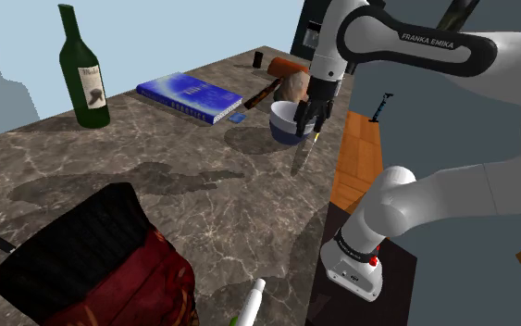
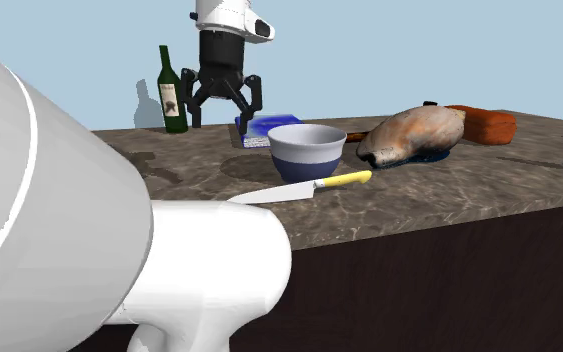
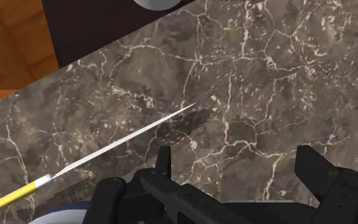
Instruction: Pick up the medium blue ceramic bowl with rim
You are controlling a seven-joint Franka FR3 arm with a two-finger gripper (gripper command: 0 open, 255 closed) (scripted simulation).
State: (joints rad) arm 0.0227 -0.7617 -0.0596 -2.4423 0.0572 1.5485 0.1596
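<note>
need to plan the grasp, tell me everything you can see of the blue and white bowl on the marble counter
The round blue and white bowl has a blue lower body, a broad white band up to its rim and a pale inside, with a glossy, ceramic look. It stands upright on the dark veined marble counter. A yellow-handled knife lies just beside its base; whether they touch cannot be told. The open black gripper hangs close by the bowl, not clasping it.

This looks like a kitchen in a home. A dark stone desk (image 1: pixel 203 213) with pale veins holds a green wine bottle (image 1: pixel 84 74), a blue and white bowl (image 2: pixel 306 150), a knife (image 2: pixel 299 189) with a yellow handle and a blue book (image 1: pixel 192 95). Beside the desk is a floor (image 1: pixel 355 157) of orange-brown wood.
</note>
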